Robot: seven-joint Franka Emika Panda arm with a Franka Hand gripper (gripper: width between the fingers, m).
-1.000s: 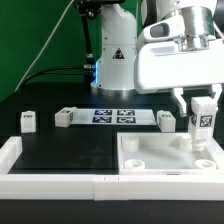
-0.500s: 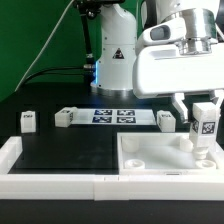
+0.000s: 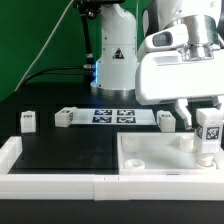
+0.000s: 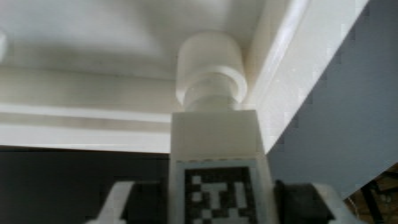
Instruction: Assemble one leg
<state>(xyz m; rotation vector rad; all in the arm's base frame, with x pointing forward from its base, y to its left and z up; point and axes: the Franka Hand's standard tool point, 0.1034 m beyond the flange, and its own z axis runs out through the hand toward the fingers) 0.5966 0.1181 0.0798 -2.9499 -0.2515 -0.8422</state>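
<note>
My gripper [image 3: 207, 108] is shut on a white leg [image 3: 209, 129] with a black-and-white tag and holds it upright over the near corner, at the exterior view's right, of the large white square tray-like piece [image 3: 160, 160]. In the wrist view the held leg [image 4: 217, 165] points at a rounded corner socket [image 4: 214, 75] of the tray piece, close to it; whether they touch I cannot tell. My fingers [image 4: 121, 205] flank the tagged leg. Three more legs lie on the black table: one [image 3: 28, 121], another [image 3: 65, 117], a third [image 3: 166, 119].
The marker board [image 3: 112, 116] lies at the back between the loose legs. A white raised border [image 3: 50, 182] runs along the table's front and at the exterior view's left. The robot's white base [image 3: 115, 55] stands behind the marker board.
My gripper has carried the leg toward the exterior view's right and slightly lower, over the tray's near right corner.
</note>
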